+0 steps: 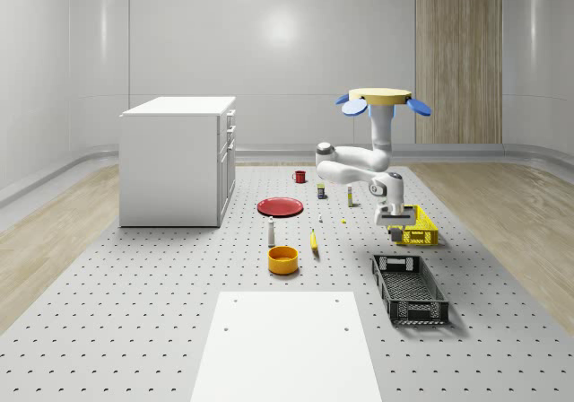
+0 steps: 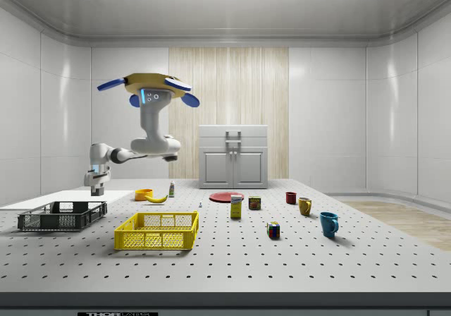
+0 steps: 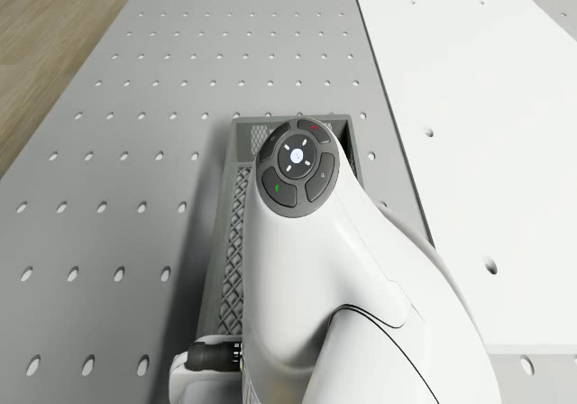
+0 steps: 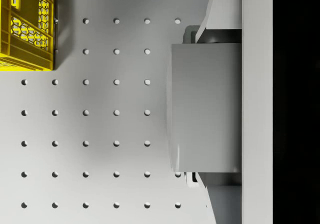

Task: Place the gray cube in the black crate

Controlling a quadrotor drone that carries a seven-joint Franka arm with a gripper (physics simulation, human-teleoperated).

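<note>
Gripped between the fingers (image 4: 220, 14), the gray cube (image 4: 205, 106) hangs in the gripper (image 4: 212, 106) above the floor, between black crate (image 1: 410, 288) and yellow crate (image 1: 418, 225), drone (image 1: 381, 100) hovering behind.

The gray cube (image 4: 205, 106) is a plain, smooth block, held off the floor between two fingers (image 4: 220, 14). The black crate (image 1: 410, 288) is a long, open mesh box resting flat on the perforated floor (image 1: 134, 312), just beside the yellow crate (image 1: 418, 226).

Drone (image 1: 380, 98) hovering above perforated floor (image 1: 134, 303), beyond crate (image 1: 410, 287). Gripper (image 1: 395, 232) above floor just beyond crate, cube (image 4: 205, 106) between fingers. Basket (image 1: 419, 225) just behind crate. Cabinet (image 1: 178, 160) far to whole-scene view's left.
</note>
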